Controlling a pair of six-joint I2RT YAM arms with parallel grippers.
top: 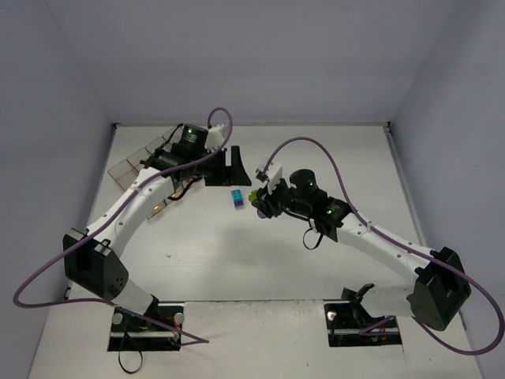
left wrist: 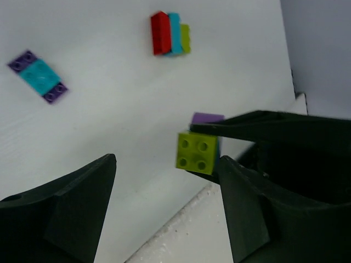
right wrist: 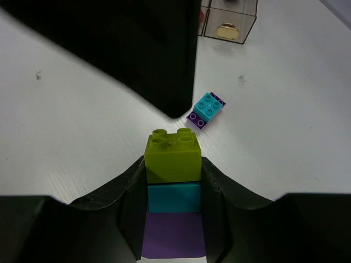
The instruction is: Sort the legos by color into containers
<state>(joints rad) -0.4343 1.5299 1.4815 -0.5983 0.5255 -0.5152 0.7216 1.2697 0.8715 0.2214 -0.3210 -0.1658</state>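
My right gripper (right wrist: pixel 173 167) is shut on a stack of three legos: a lime green brick (right wrist: pixel 171 153) at the tip, then a cyan brick (right wrist: pixel 174 197), then a purple one (right wrist: pixel 174 235). In the top view it (top: pixel 259 200) holds the stack above the table's middle. My left gripper (left wrist: pixel 164 189) is open, and the lime brick (left wrist: pixel 197 153) hangs just inside its right finger (left wrist: pixel 247 213), not gripped by it. A cyan brick on a purple plate (right wrist: pixel 206 109) lies on the table close by (top: pixel 237 198). The containers (top: pixel 130 164) stand at the far left.
A red, cyan and lime stack (left wrist: pixel 170 33) lies on the table further off in the left wrist view. The cyan-on-purple piece shows there too (left wrist: pixel 38 77). A clear bin (right wrist: pixel 230 19) holds a gold object. The table's far edge (left wrist: pixel 181 219) runs beyond the left gripper.
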